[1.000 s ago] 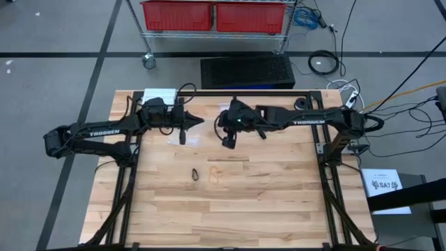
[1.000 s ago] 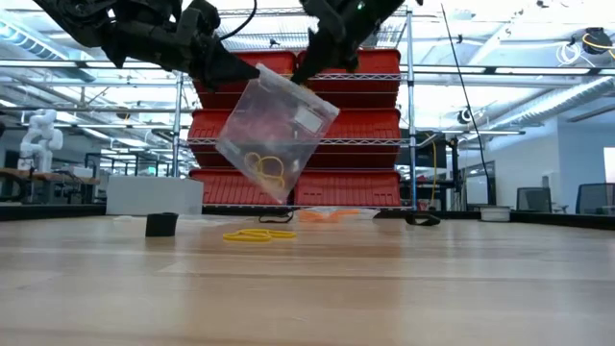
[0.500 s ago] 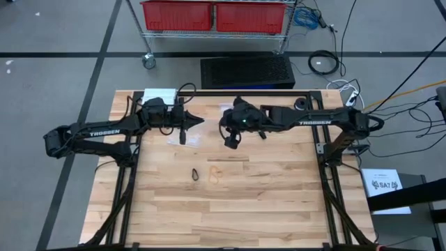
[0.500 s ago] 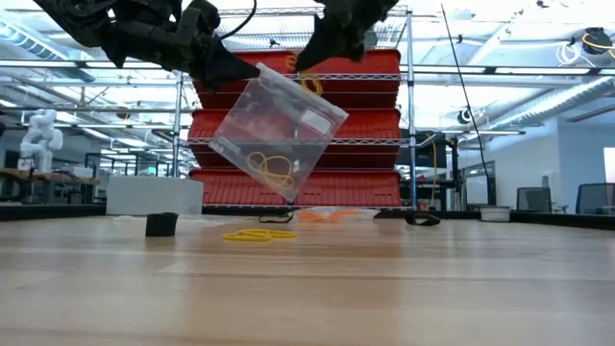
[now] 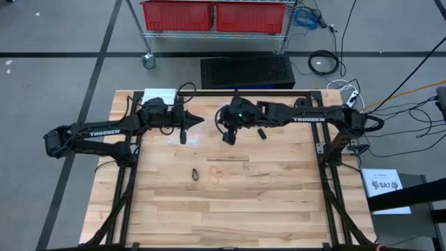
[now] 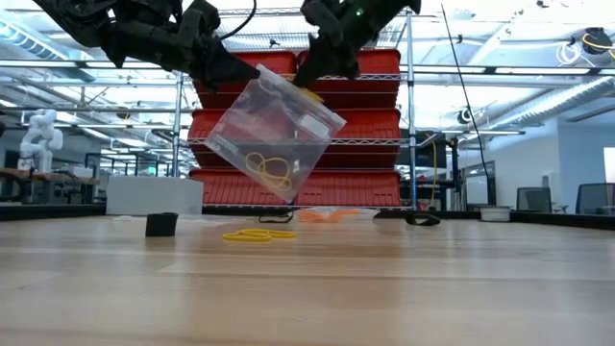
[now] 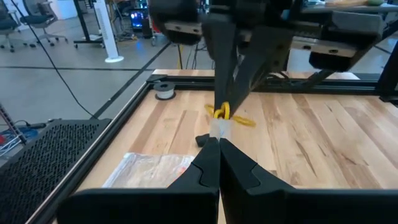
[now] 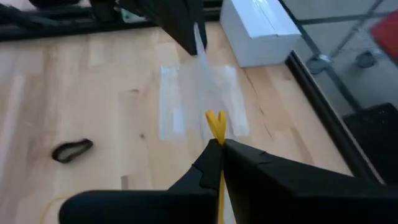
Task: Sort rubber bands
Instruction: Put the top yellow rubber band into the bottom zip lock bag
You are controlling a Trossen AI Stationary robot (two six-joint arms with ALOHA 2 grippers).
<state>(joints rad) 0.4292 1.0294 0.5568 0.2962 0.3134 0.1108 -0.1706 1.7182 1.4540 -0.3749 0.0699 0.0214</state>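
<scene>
A clear plastic bag [image 6: 274,135] hangs tilted above the table's far middle, with yellow rubber bands [image 6: 269,171] in its lower part. My left gripper [image 6: 256,71] is shut on its upper corner. My right gripper [image 6: 309,81] is shut on a yellow rubber band [image 8: 216,121] right at the bag's top edge; whether it touches the bag I cannot tell. A black band [image 5: 196,173] and a tan band [image 5: 214,172] lie flat on the table's middle. My left gripper pinches the bag's upper corner [image 7: 221,129] between its two fingers, coming in nearly level from the table's left. The bag hangs below the fingertips, tilted and clear of the table. My right gripper pinches the yellow rubber band between its fingertips [image 7: 231,87], slanting down from the table's right. A short loop [image 7: 224,112] sticks out past the tips, lifted clear of the table.
A second clear bag [image 7: 149,171] with reddish contents lies flat on the table under the left gripper. A white box [image 8: 261,28] sits at the far left corner. Orange things [image 6: 327,213] lie at the far side.
My right gripper drew up and a little away from the bag with the yellow band, then came back down to the bag's top edge. The bag stayed in my left gripper and swung slightly.
</scene>
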